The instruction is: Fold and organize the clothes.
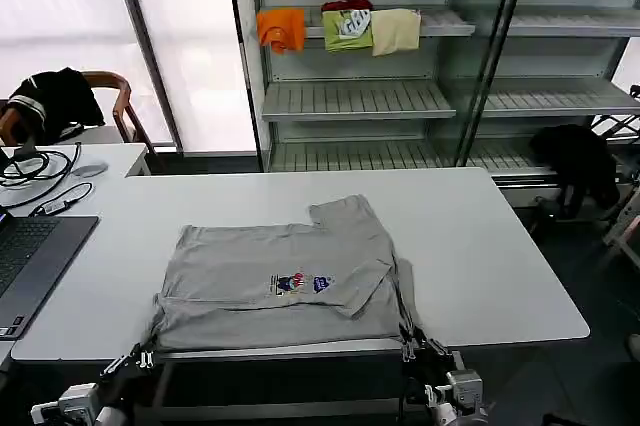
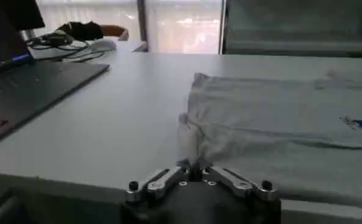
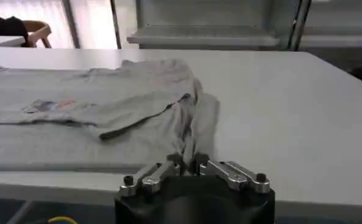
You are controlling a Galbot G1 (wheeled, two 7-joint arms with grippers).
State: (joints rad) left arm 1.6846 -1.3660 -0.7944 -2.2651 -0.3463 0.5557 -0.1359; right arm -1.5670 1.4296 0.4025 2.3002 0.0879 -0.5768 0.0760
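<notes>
Grey laptop (image 1: 35, 256) sits out at 9 o'clock on the white table (image 1: 500, 256), with some black cables (image 1: 40, 171) behind it around 10 o'clock. At the near table edge, about 7 o'clock, the left gripper (image 1: 146, 357) has its fingers pinched together on the bottom left corner of the light grey short-sleeved shirt (image 1: 285, 281); the left wrist view shows the cloth bunched right into that gripper (image 2: 193, 167). The shirt lies flat in the middle of the table, partly folded, one sleeve flipped over beside the small multicoloured chest print (image 1: 300, 284). Over at 5 o'clock the right gripper (image 1: 410, 345) is clamped on the shirt's bottom right corner, fabric gathered between its fingers (image 3: 189, 163). Up at 12 o'clock, orange, green and cream folded garments (image 1: 340, 29) rest on the shelf (image 1: 355, 98).
</notes>
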